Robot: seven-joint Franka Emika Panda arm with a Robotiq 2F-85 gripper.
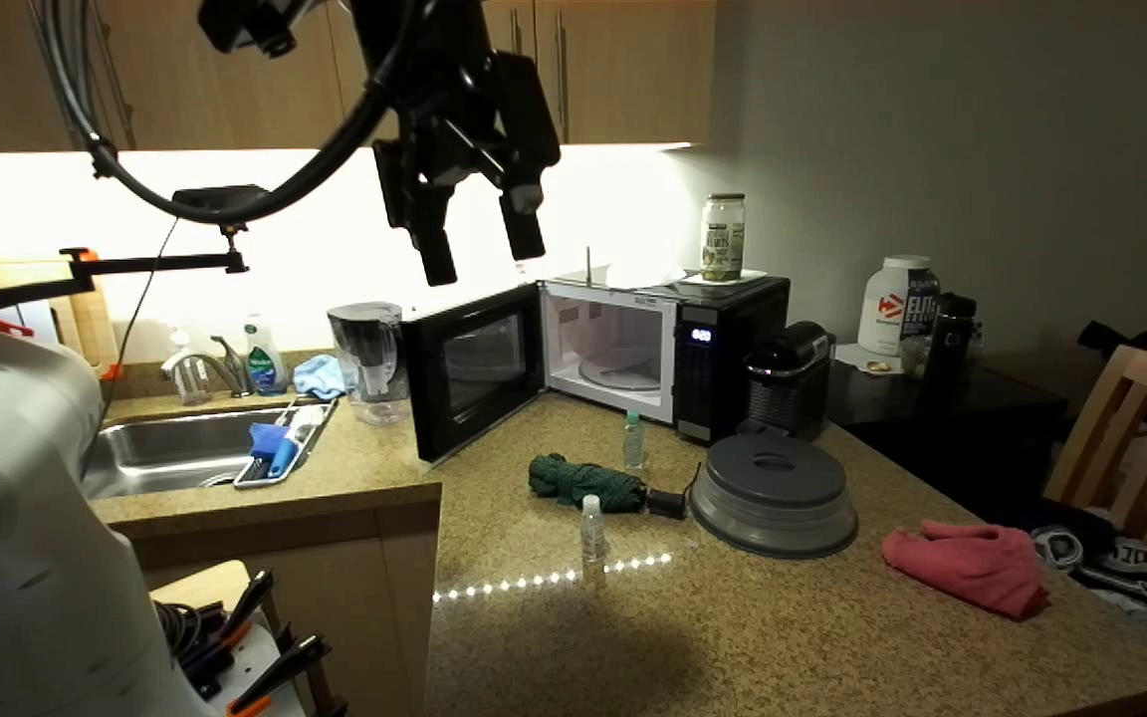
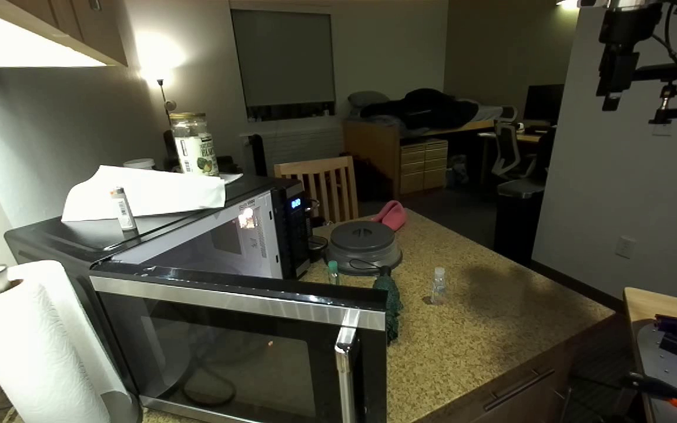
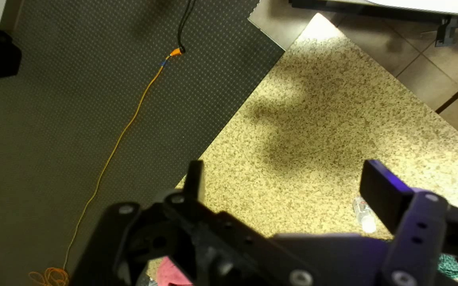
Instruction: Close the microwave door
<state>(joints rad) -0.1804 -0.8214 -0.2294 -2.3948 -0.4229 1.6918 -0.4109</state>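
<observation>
The black microwave [image 1: 698,388] stands on the counter with its pale inside showing; it also shows in an exterior view [image 2: 292,238]. The microwave door [image 1: 484,363] stands wide open, swung out from the front. In an exterior view the door [image 2: 233,352] shows its dark window and a silver upright handle [image 2: 345,370]. My gripper [image 1: 484,254] is high above the counter, apart from the door. It also shows at the upper right of an exterior view [image 2: 612,97]. In the wrist view the gripper [image 3: 282,171] is open with nothing between its fingers. The door is out of the wrist view.
Two small bottles [image 1: 591,528] [image 1: 633,443], a green folded umbrella [image 1: 588,485] and a grey domed lid [image 1: 775,493] are on the counter before the microwave. A coffee maker [image 1: 788,378] stands beside it. A jar [image 1: 723,239] stands on top. A pitcher [image 1: 369,363] is behind the door.
</observation>
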